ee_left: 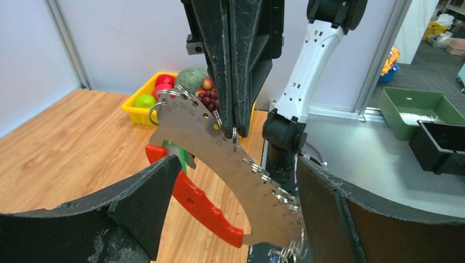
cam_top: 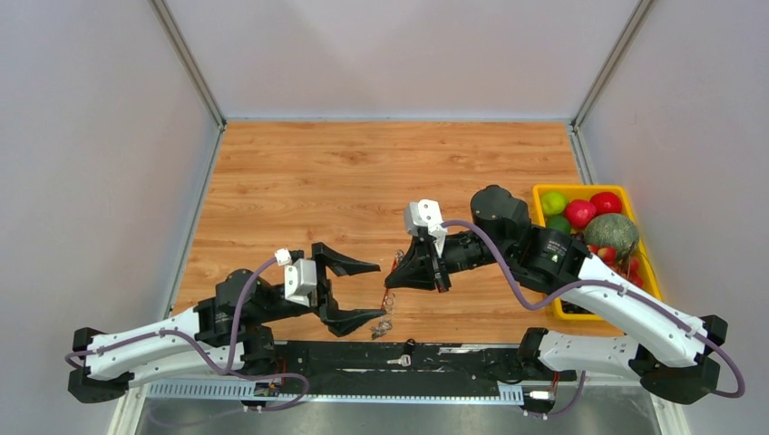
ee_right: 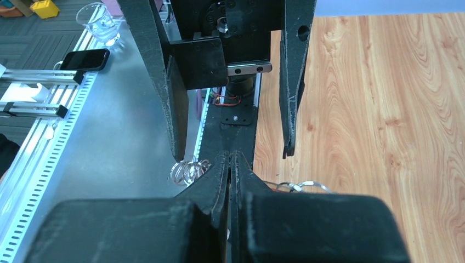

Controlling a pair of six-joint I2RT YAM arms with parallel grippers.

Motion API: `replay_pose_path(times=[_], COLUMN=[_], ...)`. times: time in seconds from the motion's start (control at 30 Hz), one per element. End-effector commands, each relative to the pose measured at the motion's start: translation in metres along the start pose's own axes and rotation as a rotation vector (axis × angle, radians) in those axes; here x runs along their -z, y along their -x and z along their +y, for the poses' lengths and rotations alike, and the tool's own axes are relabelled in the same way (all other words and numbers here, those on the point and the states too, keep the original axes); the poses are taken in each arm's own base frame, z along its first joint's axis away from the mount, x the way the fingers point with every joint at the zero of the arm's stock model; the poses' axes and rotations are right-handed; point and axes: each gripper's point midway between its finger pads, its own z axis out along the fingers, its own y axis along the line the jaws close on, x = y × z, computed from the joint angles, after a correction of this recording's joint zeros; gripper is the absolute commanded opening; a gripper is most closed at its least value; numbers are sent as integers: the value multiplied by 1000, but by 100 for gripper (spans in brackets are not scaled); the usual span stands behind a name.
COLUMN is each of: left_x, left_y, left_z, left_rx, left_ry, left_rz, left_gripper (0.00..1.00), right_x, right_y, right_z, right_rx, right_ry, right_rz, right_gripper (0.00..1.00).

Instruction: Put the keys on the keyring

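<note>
- While my right jaws are clenched flat together, they grasp the keyring (ee_left: 192, 200) by its upper edge, above the near part of the bench (cam_top: 363, 181).
- Keyring make-up, as seen from the left wrist: a red curved handle, a curved silvery strip pierced with holes, small wire rings along that strip, and a green tag (ee_left: 183, 159) behind it.
- Keyring attitude: hanging and tilted. Its lowest wire rings (cam_top: 382, 327) hang in the air well above the bench close to the near edge.
- My left jaws are released, spread wide and grasping nothing. Their mouth faces the hanging keyring, which sits at the gap between their tips.
- One small silver key (cam_top: 399, 361) lies apart from the keyring on the black base rail (cam_top: 472, 362) between my two arm bases.
- A yellow basket (cam_top: 541, 191) of fruit stands at the right edge of the bench, beside my right arm.
</note>
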Motion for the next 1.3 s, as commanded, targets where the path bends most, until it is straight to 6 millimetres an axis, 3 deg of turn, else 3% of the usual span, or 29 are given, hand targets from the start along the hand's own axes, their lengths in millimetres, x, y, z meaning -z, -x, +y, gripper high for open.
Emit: replay_pose_path(times=[0.0,0.4,0.77,1.27], left_x=[-2,-9,-10,-6], left_y=[16,13,16,26], left_z=[-8,-23,-23,-17], left_rx=[-50,-57,-64,-61], left_ry=[-54,-145,-148,-104], left_rz=[-81,-71,-76,-115], left_gripper=[85,43,32,36], right_x=[3,1,-1,-6], right_y=[28,32,34,27], right_z=[13,17,23,24], right_rx=[99,114,130,131], right_ry=[61,79,97,101], right_rz=[-73,-79,-82,-65], right_gripper=[0,0,0,0])
